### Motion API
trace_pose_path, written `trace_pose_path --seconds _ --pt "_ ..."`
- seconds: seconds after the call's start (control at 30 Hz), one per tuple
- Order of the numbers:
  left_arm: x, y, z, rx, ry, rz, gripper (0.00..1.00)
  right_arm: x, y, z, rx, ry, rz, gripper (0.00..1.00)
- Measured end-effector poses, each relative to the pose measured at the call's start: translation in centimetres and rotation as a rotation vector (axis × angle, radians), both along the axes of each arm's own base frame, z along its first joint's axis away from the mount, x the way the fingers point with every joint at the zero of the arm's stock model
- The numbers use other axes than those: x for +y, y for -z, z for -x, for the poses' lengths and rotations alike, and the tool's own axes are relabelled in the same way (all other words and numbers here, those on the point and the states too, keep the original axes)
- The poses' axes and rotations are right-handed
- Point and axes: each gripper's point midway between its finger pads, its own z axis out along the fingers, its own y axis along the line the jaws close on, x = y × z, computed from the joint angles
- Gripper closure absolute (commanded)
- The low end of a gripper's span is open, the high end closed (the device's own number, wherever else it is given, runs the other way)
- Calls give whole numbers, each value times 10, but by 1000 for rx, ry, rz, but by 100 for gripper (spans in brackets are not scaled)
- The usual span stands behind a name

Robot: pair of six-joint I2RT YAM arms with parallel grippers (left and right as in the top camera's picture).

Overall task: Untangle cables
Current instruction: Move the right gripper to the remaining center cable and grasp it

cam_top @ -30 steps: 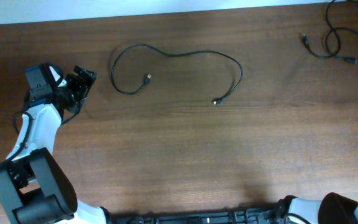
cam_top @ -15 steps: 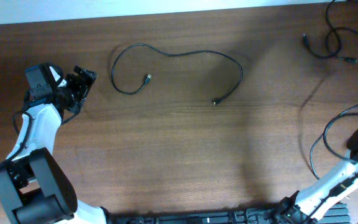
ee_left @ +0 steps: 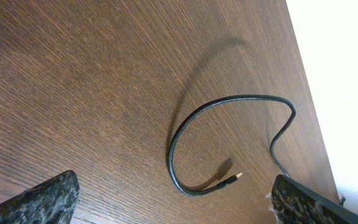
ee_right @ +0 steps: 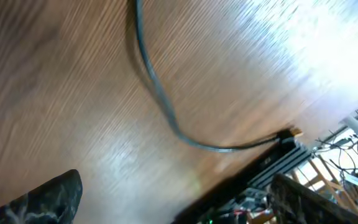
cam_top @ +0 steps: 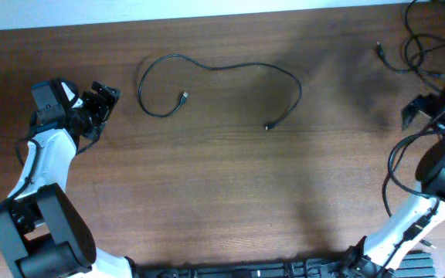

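One thin black cable [cam_top: 222, 68] lies loose in a long open curve mid-table, with a plug at each end. In the left wrist view its loop [ee_left: 229, 102] and metal-tipped plug [ee_left: 232, 180] lie just ahead of my left gripper [ee_left: 173, 202], which is open and empty; overhead, the left gripper [cam_top: 103, 100] sits left of that cable. A second cable [cam_top: 396, 67] lies at the far right corner. My right gripper [cam_top: 417, 108] hovers just below it. In the blurred right wrist view the right gripper [ee_right: 173, 202] is open over a cable [ee_right: 160, 106], holding nothing.
The table's far edge [cam_top: 222, 14] runs along the top, against a pale wall. The right wrist view shows a table edge with a dark rail [ee_right: 272, 165] and clutter beyond it. Thick black arm wiring [cam_top: 396, 166] loops beside the right arm.
The right arm has come down into view at the far right, beside the second cable, and its jaws have opened. The left arm and the middle cable have not moved.
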Motion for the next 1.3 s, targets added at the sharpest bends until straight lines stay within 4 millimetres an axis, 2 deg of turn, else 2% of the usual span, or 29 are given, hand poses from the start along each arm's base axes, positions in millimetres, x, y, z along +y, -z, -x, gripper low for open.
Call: trace_pose_path --seconds 0.03,0.07,0.1,0.13,0.17,0.2,0.23,0.27,0.3,0.33,0.37,0.43,0.47,0.53,0.57,0.63,0.73,0.83,0.9,0.93,0.97,1.0,1.07,1.13,1.2,1.23,1.27,1.3 --pt "0 0 0 -1 0 0 1 10 -11 -1 -19 -31 16 1" --pt "0 0 0 0 0 0 1 23 -45 -1 -109 -66 69 1" --pt "0 0 0 0 0 0 1 31 -70 -2 -210 -92 123 1" --pt "0 0 0 1 0 1 1 51 -115 15 -365 -127 200 1" --pt "0 0 0 -2 0 -1 1 67 -141 32 -471 -149 245 1" --pt "0 0 0 -1 0 0 1 85 -144 65 -599 -141 306 1" --pt "0 -1 -1 -5 0 -1 1 95 -120 90 -541 -105 280 11" --pt "0 0 0 -1 0 0 1 96 -99 95 -522 -41 279 20" --pt "0 1 0 0 1 0 1 101 -58 111 -431 113 260 19" --pt "0 1 0 1 0 1 1 105 -30 122 -377 246 258 19" --pt "0 1 0 1 0 1 1 104 -14 120 -388 368 276 16" --pt "0 1 0 1 0 0 1 103 13 116 -394 635 306 15" --pt "0 1 0 1 0 0 1 108 34 129 -314 824 330 19" --pt "0 1 0 1 0 1 1 109 62 134 -262 1050 374 23" --pt "0 1 0 1 0 1 1 107 70 136 -239 1109 403 23" --pt "0 1 0 1 0 1 1 102 78 137 -211 1146 451 23" --pt "0 1 0 2 0 1 1 88 87 139 -196 1202 535 32" --pt "0 1 0 2 0 1 1 58 96 142 -208 1259 553 37" --pt "0 1 0 2 0 1 1 52 104 147 -167 1256 523 44" --pt "0 1 0 2 0 1 1 52 110 151 -131 1247 517 51" --pt "0 1 0 2 0 1 1 53 116 154 -90 1225 515 78" --pt "0 1 0 2 0 1 1 51 117 152 -73 1212 519 96" --pt "0 1 0 2 0 1 1 42 121 144 -82 1174 528 96" --pt "0 1 0 2 0 1 1 39 121 144 -81 1014 507 96" --pt "0 1 0 2 0 1 1 15 117 125 -145 889 536 96" --pt "0 1 0 2 0 1 1 -11 112 96 -250 835 567 96" --pt "0 1 0 1 0 1 1 -44 92 57 -388 752 611 96" --pt "0 1 0 1 0 1 1 -60 78 36 -466 695 641 96"
